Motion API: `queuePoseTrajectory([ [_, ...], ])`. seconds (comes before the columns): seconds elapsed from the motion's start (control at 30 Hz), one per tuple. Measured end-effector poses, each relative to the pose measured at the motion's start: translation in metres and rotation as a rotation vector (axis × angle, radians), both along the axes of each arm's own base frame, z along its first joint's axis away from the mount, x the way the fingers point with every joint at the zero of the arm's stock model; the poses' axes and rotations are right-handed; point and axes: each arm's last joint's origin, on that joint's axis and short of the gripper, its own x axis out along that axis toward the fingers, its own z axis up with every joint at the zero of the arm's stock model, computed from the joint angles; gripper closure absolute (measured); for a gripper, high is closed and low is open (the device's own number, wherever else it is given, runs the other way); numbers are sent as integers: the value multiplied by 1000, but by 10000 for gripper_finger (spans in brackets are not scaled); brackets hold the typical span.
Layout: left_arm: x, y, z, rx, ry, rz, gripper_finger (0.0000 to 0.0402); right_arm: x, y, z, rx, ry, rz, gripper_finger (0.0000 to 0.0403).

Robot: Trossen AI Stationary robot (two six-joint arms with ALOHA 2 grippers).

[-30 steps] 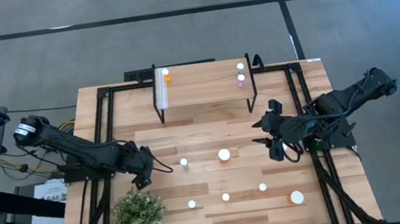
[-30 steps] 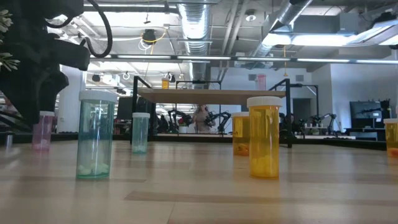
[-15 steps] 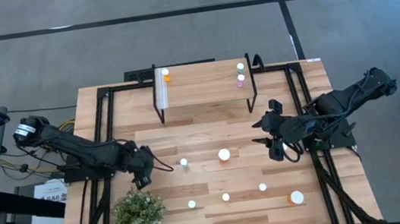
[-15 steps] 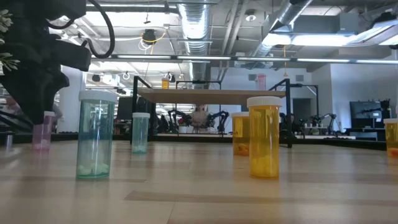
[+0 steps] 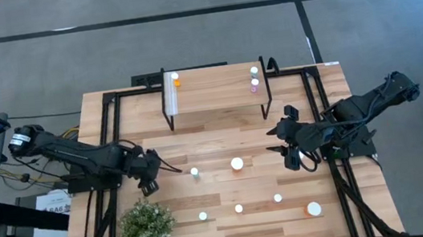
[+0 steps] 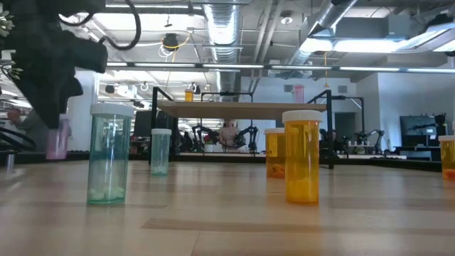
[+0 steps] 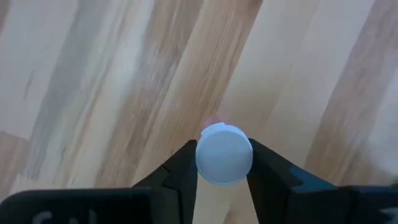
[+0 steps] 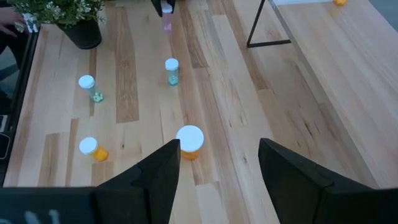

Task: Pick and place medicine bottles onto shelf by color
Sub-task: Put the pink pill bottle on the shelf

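My left gripper is at the table's left, just beyond the potted plant, shut on a pink bottle with a white cap. My right gripper hangs open above the table's right side and touches nothing. Several white-capped bottles stand upright on the tabletop, among them a small green one, a larger orange one and another large orange one. The shelf stands at the far middle. It carries an orange bottle at its left end and a pink one at its right end. My left gripper pinches the pink bottle at its top between the two fingers, which stand on opposite sides of the white cap. The fingers come from above, pointing steeply down. The bottle hangs upright below them, its base clear of the table.
A bushy potted plant stands at the near left, close to my left gripper. Small bottles dot the near half. Bare wood lies between the shelf's black legs and the bottles.
My left gripper has risen a little, drawing slightly toward the table's far edge. The pink bottle, which stood on the table a second ago, has come up with it and now hangs clear of the wood, still upright.
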Motion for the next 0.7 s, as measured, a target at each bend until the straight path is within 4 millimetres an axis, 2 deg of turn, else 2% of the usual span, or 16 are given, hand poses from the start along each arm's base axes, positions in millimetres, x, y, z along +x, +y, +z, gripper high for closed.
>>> queuePoseTrajectory([
  [0.13,0,6,20,16,-84,0,299,0,0,0,0,0,0,164],
  [0.33,13,19,70,106,-219,-31,306,0,0,0,0,-1,0,164],
  [0.47,23,29,94,171,-276,-66,302,0,0,0,1,-2,0,164],
  [0.7,42,47,112,223,-279,-100,298,0,0,0,0,-2,0,164],
])
